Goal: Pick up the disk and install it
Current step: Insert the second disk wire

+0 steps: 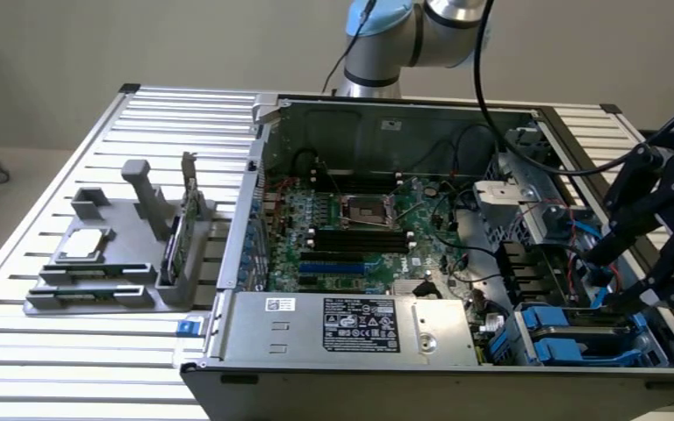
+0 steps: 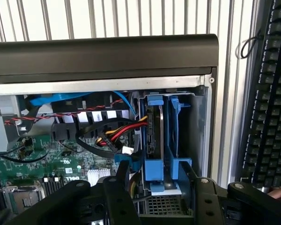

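Blue-framed disk (image 2: 155, 136) seated in drive bay, pincer (image 2: 154, 197) spread just above, cables (image 2: 117, 133) beside, keyboard (image 2: 267, 93) nearby

The exterior view looks down from high at the open computer case (image 1: 431, 237); the wrist view sits close above its blue drive bay (image 2: 161, 140), which both views share.

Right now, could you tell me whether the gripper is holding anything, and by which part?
Nothing is held. The gripper is open and empty above the blue drive bay at the case's corner, where the disk already sits upright in its blue frame.
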